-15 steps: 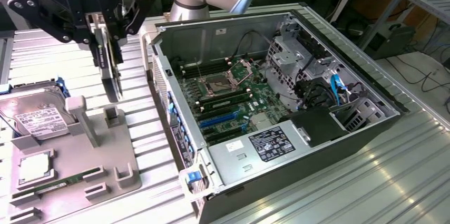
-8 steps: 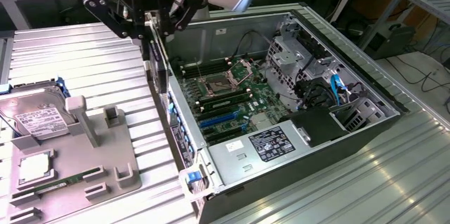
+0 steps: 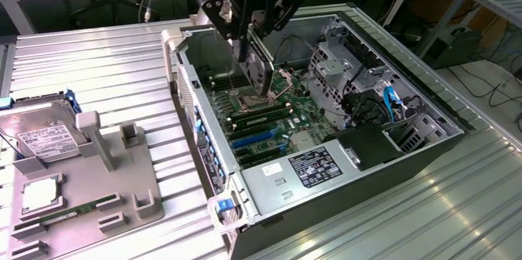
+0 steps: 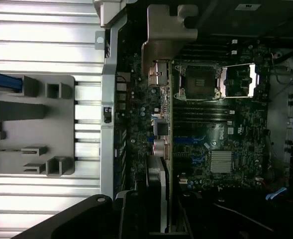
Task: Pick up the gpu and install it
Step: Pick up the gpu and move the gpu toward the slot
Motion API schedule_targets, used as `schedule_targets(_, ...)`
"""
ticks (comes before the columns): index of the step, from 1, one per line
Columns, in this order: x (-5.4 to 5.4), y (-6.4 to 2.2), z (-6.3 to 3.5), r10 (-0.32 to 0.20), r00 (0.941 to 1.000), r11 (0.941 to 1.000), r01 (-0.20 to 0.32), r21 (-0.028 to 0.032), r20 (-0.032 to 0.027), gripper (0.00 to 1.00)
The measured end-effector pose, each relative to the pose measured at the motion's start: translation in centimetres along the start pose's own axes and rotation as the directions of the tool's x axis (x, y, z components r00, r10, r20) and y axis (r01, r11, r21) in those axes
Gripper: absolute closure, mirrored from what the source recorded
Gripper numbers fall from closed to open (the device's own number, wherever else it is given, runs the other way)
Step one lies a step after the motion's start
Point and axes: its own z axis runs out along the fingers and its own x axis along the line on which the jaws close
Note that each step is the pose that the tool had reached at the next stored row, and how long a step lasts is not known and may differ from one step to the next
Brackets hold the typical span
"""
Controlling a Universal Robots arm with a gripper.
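Black gripper (image 3: 251, 52) grips flat green gpu card (image 3: 265, 79) upright; keep it vertical, squared to blue slots (image 3: 254, 141) at six o'clock

The exterior view looks down at a slant from high above the desk (image 3: 98, 70), far enough back to take in the open computer case (image 3: 367, 193) at centre and right of the frame and the grey parts holder (image 3: 90, 174) at lower left. The wrist view sits close over the case, facing straight down past the gpu (image 4: 161, 127). Both views share the motherboard (image 3: 269, 119) (image 4: 221, 129) and part of the holder.
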Motion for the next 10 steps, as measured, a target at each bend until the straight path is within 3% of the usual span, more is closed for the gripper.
schedule_targets(10, -3.1, -0.09, 0.12, -0.010, 0.9999, 0.9999, 0.010, -0.0002, -0.0001, 0.72)
